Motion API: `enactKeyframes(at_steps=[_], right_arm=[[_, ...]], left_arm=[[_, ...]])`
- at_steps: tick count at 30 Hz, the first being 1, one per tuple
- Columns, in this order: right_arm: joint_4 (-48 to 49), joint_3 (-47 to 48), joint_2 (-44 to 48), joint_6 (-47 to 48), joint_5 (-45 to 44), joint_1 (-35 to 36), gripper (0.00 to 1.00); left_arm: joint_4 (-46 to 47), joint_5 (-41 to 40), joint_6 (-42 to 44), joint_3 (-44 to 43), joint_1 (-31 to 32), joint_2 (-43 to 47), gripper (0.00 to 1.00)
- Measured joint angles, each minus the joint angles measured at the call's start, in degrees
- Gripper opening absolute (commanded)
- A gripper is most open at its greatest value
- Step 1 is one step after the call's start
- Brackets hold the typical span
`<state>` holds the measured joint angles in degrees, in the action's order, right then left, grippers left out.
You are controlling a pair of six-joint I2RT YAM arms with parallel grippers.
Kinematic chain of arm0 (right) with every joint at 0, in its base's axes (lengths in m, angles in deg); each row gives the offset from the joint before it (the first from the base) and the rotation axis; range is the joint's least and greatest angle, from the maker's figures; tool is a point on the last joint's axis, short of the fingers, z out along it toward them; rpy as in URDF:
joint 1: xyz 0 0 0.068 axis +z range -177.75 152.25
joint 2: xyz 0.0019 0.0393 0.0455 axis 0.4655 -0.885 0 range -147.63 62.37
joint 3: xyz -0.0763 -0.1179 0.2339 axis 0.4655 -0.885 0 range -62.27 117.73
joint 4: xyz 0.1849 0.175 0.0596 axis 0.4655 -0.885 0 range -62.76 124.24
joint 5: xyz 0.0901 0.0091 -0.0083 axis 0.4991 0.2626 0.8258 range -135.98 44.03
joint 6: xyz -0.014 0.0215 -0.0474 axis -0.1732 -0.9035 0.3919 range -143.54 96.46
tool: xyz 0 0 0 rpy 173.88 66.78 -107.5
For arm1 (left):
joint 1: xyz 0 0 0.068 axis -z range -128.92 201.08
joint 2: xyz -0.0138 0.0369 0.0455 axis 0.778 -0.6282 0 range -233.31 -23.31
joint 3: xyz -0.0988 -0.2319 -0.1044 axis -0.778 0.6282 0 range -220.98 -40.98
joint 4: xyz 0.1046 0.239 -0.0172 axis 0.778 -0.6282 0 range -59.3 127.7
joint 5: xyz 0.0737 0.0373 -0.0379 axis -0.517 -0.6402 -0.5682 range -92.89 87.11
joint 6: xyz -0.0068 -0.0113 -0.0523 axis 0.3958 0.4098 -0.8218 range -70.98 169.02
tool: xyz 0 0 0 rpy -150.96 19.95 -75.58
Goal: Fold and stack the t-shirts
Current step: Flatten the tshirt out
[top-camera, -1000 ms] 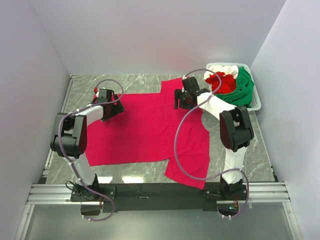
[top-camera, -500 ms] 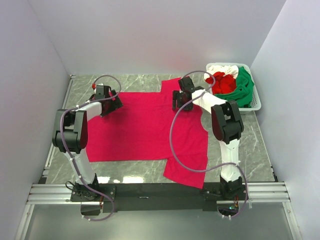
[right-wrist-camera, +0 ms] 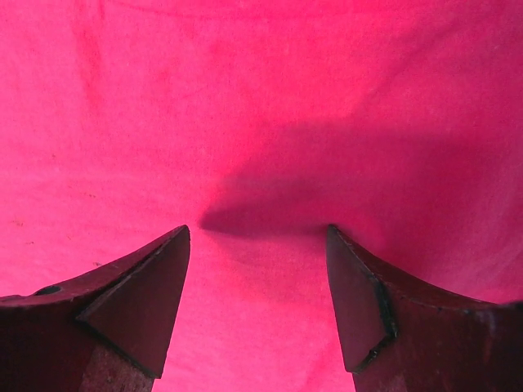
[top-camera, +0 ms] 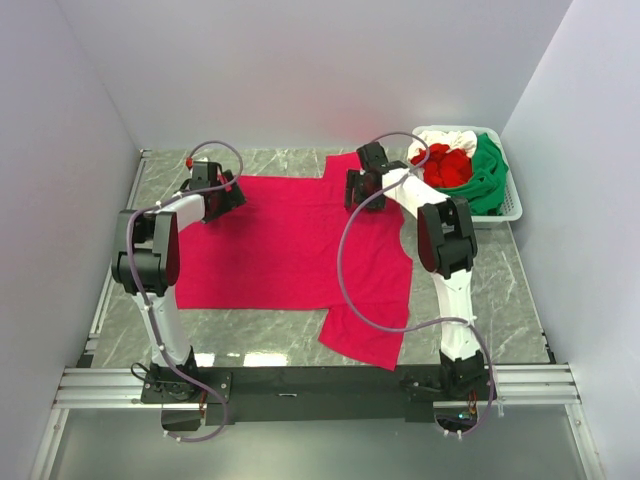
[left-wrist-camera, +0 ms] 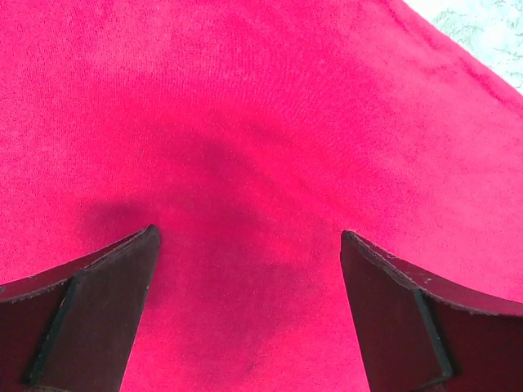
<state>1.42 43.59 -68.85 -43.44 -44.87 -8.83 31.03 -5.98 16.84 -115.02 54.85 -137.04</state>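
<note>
Crimson-red t-shirt [top-camera: 290, 250]: one item, spread flat on the grey marbled table [top-camera: 280, 163]. It lies directly beneath both grippers and reaches from them back toward the arm bases. One sleeve lies well behind the right gripper, near that arm's base. The other sleeve juts out just beyond the right gripper. The cloth is mostly smooth, with light creasing.

Left gripper [top-camera: 226, 195]: jaws wide apart, holding nothing. It sits low over the far left corner of the crimson-red t-shirt, pointing down at the cloth. In the left wrist view, red cloth fills the space between and ahead of the two dark fingers [left-wrist-camera: 98, 310], with a soft shadow under them. A sliver of table shows ahead and to the right. Whether the tips touch the cloth cannot be told.

Right gripper [top-camera: 360, 192]: jaws apart, a little less widely, holding nothing. It sits low over the far part of the same shirt, near where the far sleeve joins the body. Its wrist view shows only red cloth, with a band of shadow between the tips. Contact cannot be told.

Basket [top-camera: 508, 205]: white, slotted plastic, on the table to the right of the right gripper, apart from the spread shirt.

Basket contents, bundled and unfolded:
- green t-shirt [top-camera: 487, 180], on the side farther from the gripper
- red t-shirt [top-camera: 447, 166], on the nearer side
- white t-shirt [top-camera: 440, 137], at the far end

Cables [top-camera: 345, 270]: grey-purple, looping from each wrist back along its arm.
</note>
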Motion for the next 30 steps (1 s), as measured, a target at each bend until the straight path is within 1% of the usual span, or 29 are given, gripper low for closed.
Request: enactKeyframes(at_steps=[3,5,7,11,14,16,19,22,25,28,30], right_arm=[[0.1,0.3,-0.2,0.2,0.3,-0.2,0.74],[0.9,-0.7,0.5,0.4,0.5,-0.2,0.74],[2.4,-4.3,2.8,0.5,1.1,-0.3,0.74],[4.2,-14.9,12.2,1.0,2.5,-0.4,0.74],[6.0,-21.2,21.8,1.6,3.4,-0.6,0.75],[8.3,-25.0,28.1,1.8,4.9,-1.0,0.75],[11.8,-29.7,35.0,1.7,8.2,-3.1,0.75],[15.4,-34.8,38.6,1.5,11.9,-6.9,0.75],[17.0,-39.4,39.4,1.4,15.1,-10.4,0.75],[17.0,-41.6,39.3,1.3,17.6,-12.5,0.75],[17.4,-42.0,39.3,1.3,19.2,-13.3,0.75]], left_arm=[[-0.1,-0.6,-0.2,1.7,0.0,1.7,0.99],[-0.3,-2.3,-1.4,6.0,0.0,5.6,0.99],[-0.3,-5.2,-3.3,12.0,0.0,11.5,0.99],[-2.8,-13.2,-9.2,23.0,0.0,26.1,0.99],[-5.7,-19.1,-14.4,27.0,0.0,33.9,0.99],[-8.5,-22.6,-18.5,28.8,0.0,37.3,0.99],[-13.3,-27.0,-24.6,30.9,0.0,40.1,0.99],[-17.6,-29.0,-29.4,32.9,-0.8,41.8,0.99],[-21.0,-29.7,-33.7,34.9,-2.6,43.4,0.99],[-23.4,-29.7,-37.9,37.7,-3.4,46.3,0.95],[-25.2,-29.4,-40.6,39.5,-3.5,48.6,0.95]])
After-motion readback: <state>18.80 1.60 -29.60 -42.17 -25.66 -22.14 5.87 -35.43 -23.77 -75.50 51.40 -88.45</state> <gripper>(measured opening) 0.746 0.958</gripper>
